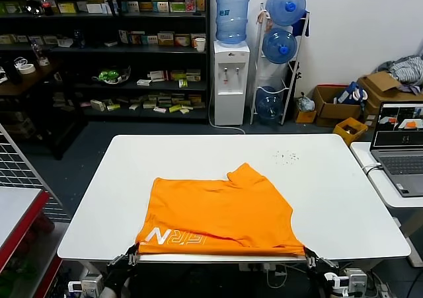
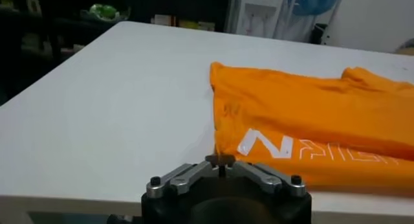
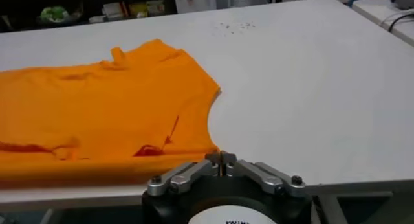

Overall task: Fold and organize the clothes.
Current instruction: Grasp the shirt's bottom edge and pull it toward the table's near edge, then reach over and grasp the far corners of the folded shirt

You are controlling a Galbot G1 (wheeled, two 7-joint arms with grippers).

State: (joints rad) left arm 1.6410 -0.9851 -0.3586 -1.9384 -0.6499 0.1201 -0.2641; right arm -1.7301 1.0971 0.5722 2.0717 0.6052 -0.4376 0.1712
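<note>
Head view shows the orange T-shirt point(image 1: 221, 213) lying on the white table point(image 1: 330, 199), in the lower middle of the frame, its near edge folded over along the table's front edge so that white lettering shows at the lower left of the cloth. A sleeve sticks up at the garment's upper right. The left gripper point(image 1: 134, 254) sits at the shirt's lower left corner and the right gripper point(image 1: 308, 255) at its lower right corner, both at the table's front edge. A laptop point(image 1: 400, 146) stands on a side table at the right edge, and a water dispenser point(image 1: 230, 67) stands at upper centre.

Left wrist view has the left gripper point(image 2: 221, 168) at bottom centre, its fingers drawn together and pinching the shirt's corner point(image 2: 224, 158); the T-shirt point(image 2: 317, 115) spreads across the right half, lettering facing up.

Right wrist view has the right gripper point(image 3: 221, 160) at bottom centre, fingers closed together at the shirt's near corner, clamping the hem; the T-shirt point(image 3: 103, 109) fills the left half on the table point(image 3: 310, 83)
</note>
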